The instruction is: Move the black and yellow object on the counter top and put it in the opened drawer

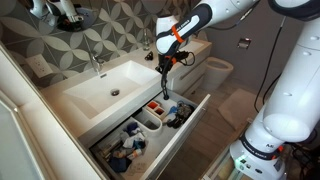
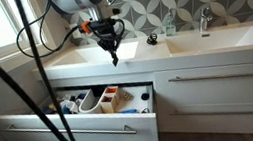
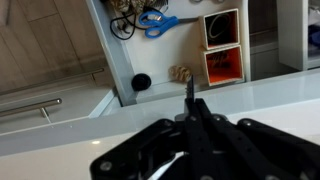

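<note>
— While the gripper (image 2: 114, 54) hangs just past the front edge of the desk (image 2: 168, 46), where is the black and yellow object (image 3: 188, 84)?

— Pinched at the very tips, as far as I can see. The jaws are drawn together to a narrow point. In the wrist view only a thin black sliver shows between them. I cannot make out its yellow part in any view.

— So it is off the desk?

— Yes, it is clear of the white surface. It is held in the air above the opened drawer (image 1: 185, 135), over the far part close to the desk's edge.

— What lies beneath it?

— White divider bins (image 1: 150, 120) with dark and blue clutter. The wrist view shows blue-handled scissors (image 3: 160, 20), an orange compartment (image 3: 222, 65) and a small round black thing (image 3: 141, 82) left of the tips.

— And the basin?

— In an exterior view the basin (image 1: 105, 88) and its tap (image 1: 97, 60) sit left of the gripper, apart from it.
</note>
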Controlling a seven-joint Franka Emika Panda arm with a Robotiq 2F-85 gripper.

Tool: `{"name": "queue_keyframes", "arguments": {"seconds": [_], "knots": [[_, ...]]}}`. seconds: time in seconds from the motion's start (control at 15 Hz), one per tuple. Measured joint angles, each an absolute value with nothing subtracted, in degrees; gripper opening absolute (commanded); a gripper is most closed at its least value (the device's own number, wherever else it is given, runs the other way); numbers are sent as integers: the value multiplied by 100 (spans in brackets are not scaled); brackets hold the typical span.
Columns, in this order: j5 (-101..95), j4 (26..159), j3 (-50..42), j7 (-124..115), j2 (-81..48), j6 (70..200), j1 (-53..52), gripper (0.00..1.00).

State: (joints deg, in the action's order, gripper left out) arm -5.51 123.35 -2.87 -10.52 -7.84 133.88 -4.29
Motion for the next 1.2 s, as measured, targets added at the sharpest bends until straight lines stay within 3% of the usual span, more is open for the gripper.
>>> {"name": "queue_keyframes", "arguments": {"seconds": [0.53,1.2], "knots": [[197,12774,-306,1148,-871,13395,312,4],[225,12766,-280,1285,-913,13382,352,1]]}}
